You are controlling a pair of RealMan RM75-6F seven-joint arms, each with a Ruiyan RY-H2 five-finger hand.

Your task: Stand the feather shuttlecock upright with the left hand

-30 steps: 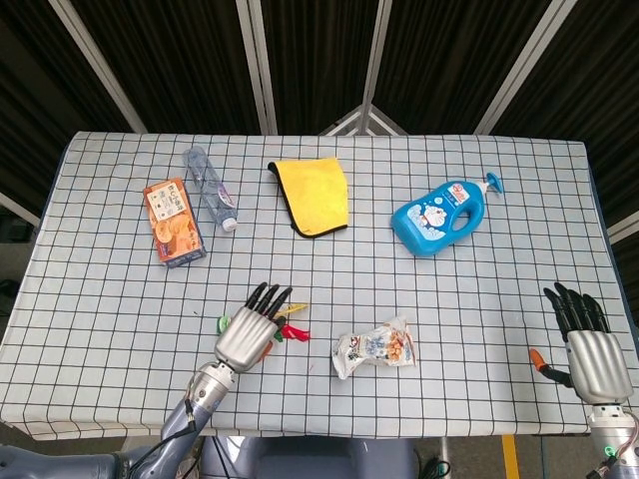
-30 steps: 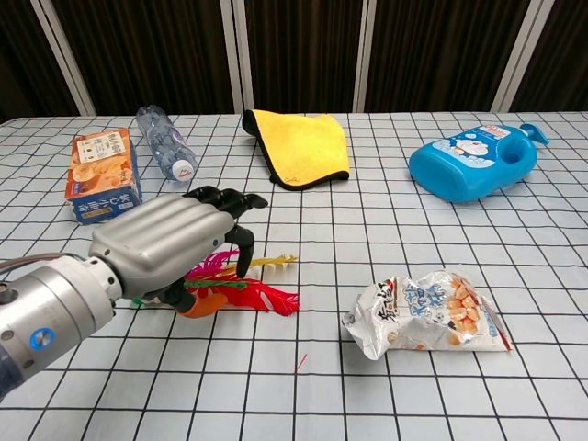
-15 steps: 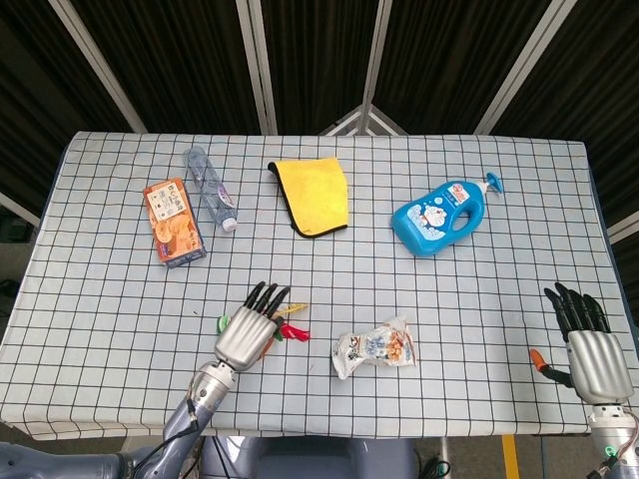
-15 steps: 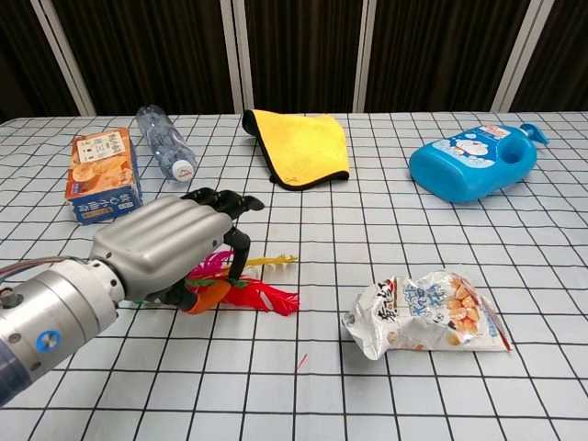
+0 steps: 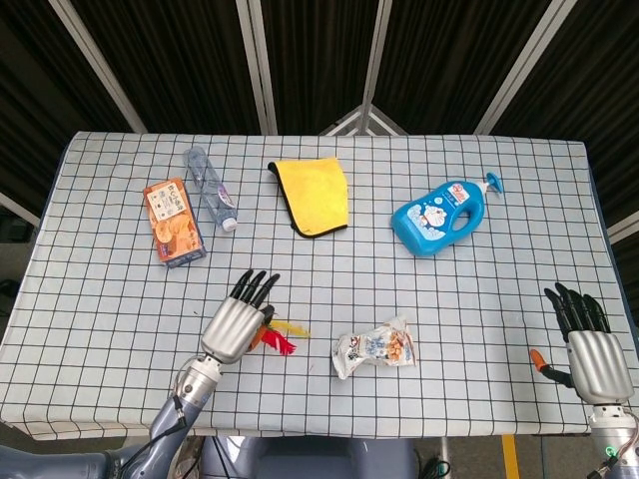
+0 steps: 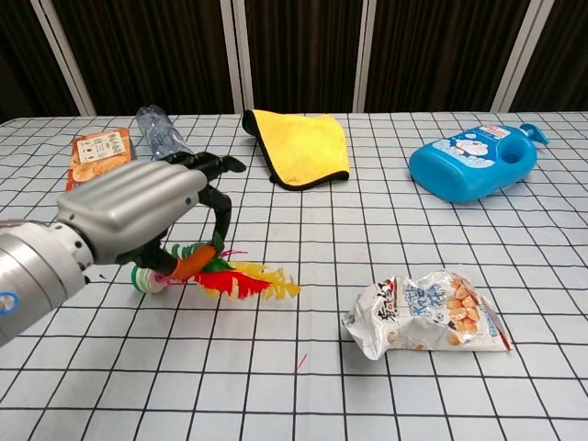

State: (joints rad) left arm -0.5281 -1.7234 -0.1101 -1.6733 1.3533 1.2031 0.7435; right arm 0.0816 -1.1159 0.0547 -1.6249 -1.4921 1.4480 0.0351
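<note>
The feather shuttlecock (image 6: 234,278) lies tilted on its side, its red, yellow and green feathers (image 5: 281,339) pointing right and its green-and-white base (image 6: 147,277) to the left, just over the checked tablecloth (image 5: 459,299). My left hand (image 6: 138,209) arches over it from the left and pinches it near the base between the orange-tipped thumb and a curled finger. In the head view my left hand (image 5: 236,321) sits at the front left of the table. My right hand (image 5: 587,344) rests at the front right edge with its fingers spread, holding nothing.
A snack bag (image 6: 424,313) lies just right of the shuttlecock. Further back are a biscuit box (image 6: 95,152), a water bottle (image 6: 162,134), a yellow cloth (image 6: 303,145) and a blue detergent bottle (image 6: 473,163).
My left hand has closed on the shuttlecock and drawn it left and slightly up; the feathers now splay right of the hand. The right hand has not moved.
</note>
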